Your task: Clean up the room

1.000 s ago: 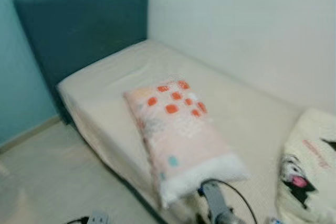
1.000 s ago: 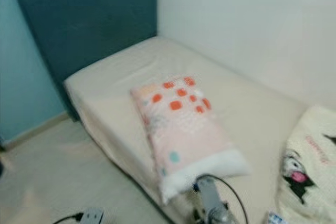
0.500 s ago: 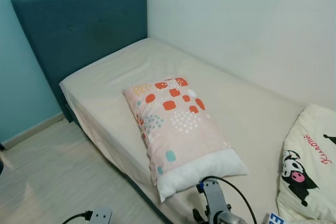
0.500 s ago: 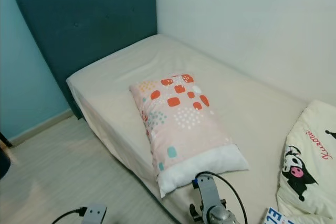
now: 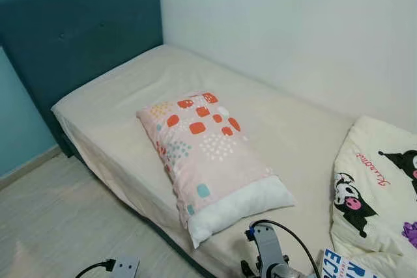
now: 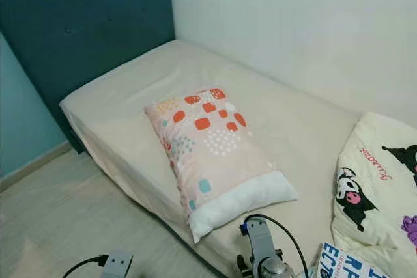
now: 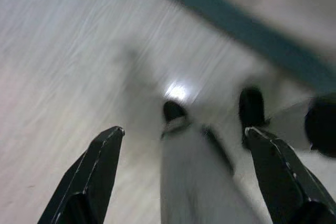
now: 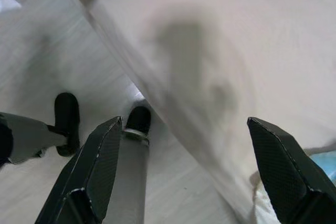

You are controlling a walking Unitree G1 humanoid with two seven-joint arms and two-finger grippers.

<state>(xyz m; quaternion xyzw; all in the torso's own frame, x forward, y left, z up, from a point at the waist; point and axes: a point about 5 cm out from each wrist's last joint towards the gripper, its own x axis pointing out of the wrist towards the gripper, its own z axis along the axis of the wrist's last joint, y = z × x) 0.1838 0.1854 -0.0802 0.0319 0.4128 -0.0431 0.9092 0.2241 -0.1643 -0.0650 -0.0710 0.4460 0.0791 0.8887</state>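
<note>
A pink pillow with orange squares and a white end lies aslant on the cream bed, near its front edge. A cream blanket with a black cartoon figure is bunched at the bed's right end. My right arm reaches up from the bottom, just below the pillow's white end. In the right wrist view my right gripper is open and empty above the bed's edge. In the left wrist view my left gripper is open and empty, hanging over the pale floor.
A teal headboard stands at the bed's left end and a white wall runs behind it. A blue-and-white printed booklet lies by the blanket. Pale wooden floor stretches left of the bed. My black feet stand beside it.
The camera has swung to the right and the blur has cleared: bed and pillow sit further left in the picture, and more of the blanket shows. The pillow lies as before.
</note>
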